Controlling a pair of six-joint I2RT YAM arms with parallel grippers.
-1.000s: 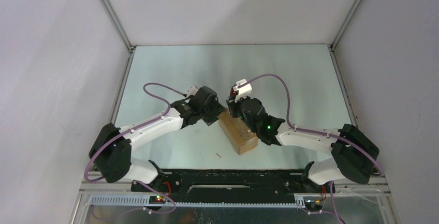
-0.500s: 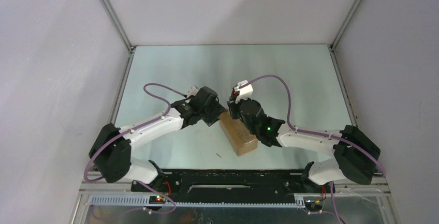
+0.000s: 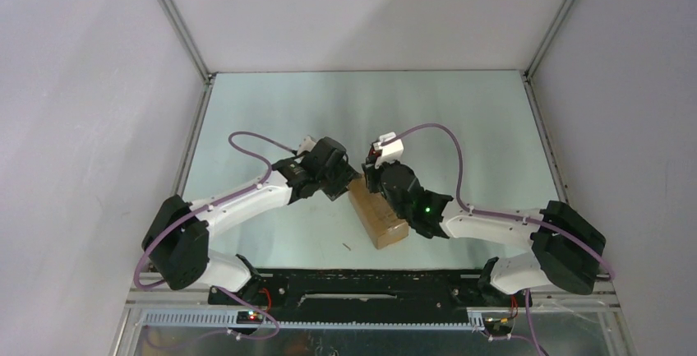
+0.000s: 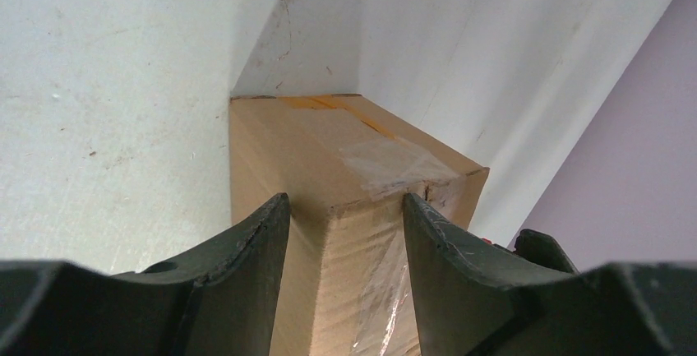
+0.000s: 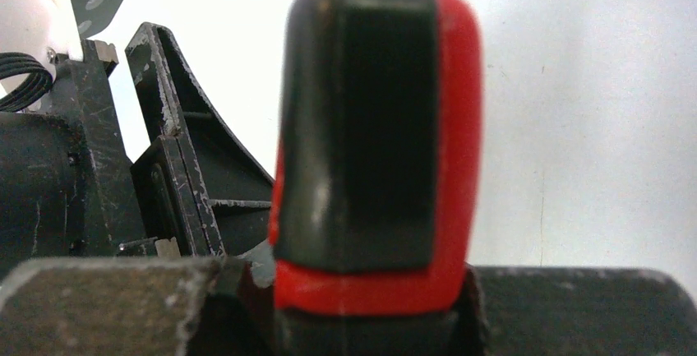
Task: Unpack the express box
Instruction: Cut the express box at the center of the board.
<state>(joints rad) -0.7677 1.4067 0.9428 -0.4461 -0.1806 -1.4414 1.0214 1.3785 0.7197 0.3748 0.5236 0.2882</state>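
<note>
1. Pale green table (image 3: 329,109) carries the express box (image 3: 385,218) at its centre, the far end hidden beneath both wrists.
2. At that taped end, the left gripper (image 4: 345,204) pinches the box, one finger on each side.
3. Close and blurred, a red-and-black utility knife (image 5: 370,142) sits clamped in the right gripper (image 5: 370,323), whose fingers are cut off below. Its blade is out of sight.

Legible text, labels, brands, numbers, signs: none can be read in any view.
- express box (image 4: 329,150): plain brown cardboard faces and clear tape in the left wrist view; no print legible. From overhead it is too small to tell.
- utility knife (image 5: 370,142): red-and-black body, close and blurred in the right wrist view; no marking legible.
</note>
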